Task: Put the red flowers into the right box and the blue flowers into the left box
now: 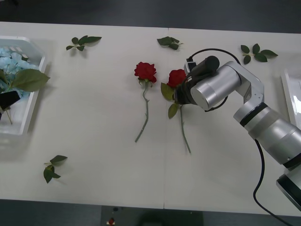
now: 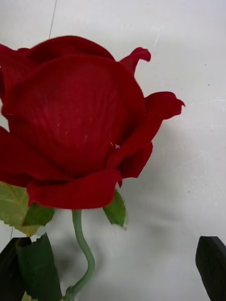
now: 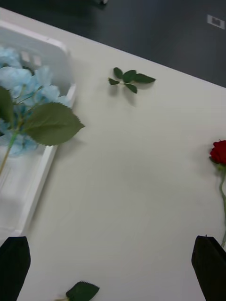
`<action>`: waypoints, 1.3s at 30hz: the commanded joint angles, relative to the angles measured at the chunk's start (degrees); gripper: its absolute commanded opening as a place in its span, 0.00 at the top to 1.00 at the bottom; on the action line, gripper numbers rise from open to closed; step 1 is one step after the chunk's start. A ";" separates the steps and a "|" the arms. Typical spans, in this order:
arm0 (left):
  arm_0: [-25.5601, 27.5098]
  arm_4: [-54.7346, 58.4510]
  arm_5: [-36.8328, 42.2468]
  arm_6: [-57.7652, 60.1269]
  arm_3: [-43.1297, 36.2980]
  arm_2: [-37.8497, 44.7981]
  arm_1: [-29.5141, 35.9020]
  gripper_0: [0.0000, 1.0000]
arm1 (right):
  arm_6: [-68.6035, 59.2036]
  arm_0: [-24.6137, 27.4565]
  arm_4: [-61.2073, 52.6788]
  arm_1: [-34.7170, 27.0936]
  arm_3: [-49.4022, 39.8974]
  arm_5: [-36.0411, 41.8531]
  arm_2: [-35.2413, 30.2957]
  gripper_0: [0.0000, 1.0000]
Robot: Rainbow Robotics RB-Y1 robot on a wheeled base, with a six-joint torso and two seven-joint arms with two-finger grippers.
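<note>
Right gripper (image 2: 113, 270) black fingers spread wide around right red rose (image 1: 177, 77) stem on white table (image 1: 94, 155), left gripper (image 3: 113, 268) wide open, empty, near left white slotted bin (image 1: 28, 117) of pale-blue hydrangeas (image 1: 11, 63)

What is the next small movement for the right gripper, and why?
Probably lower a little and close on the stem. The right gripper is open, its fingers either side of the red rose lying on the table, with the stem between them, not yet gripped.

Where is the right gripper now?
In the front view, the right gripper sits mid-table over the right-hand red rose, fingers open astride its stem just below the bloom.
</note>
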 commanded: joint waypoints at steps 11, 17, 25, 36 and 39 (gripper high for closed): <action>-21.47 -11.63 -0.02 1.47 7.19 -23.46 -3.62 0.00 | -2.78 -2.91 0.59 1.40 2.89 -2.31 2.75 0.00; -31.23 -17.52 -0.02 1.20 16.42 -32.25 -6.52 0.00 | -3.31 -2.91 0.94 1.40 3.06 -3.01 3.80 0.94; -42.92 -24.29 -0.11 1.11 29.87 -40.34 -11.45 0.00 | -3.75 -2.91 0.77 1.49 3.15 -3.45 4.33 1.00; -51.79 -26.66 -5.91 1.29 43.93 -48.86 -14.96 0.00 | -4.01 -3.00 0.85 0.08 1.57 -1.34 4.50 1.00; -54.52 -27.01 -6.70 1.38 48.06 -51.41 -16.28 0.00 | -3.92 -3.00 0.85 -2.46 -3.00 2.44 4.50 1.00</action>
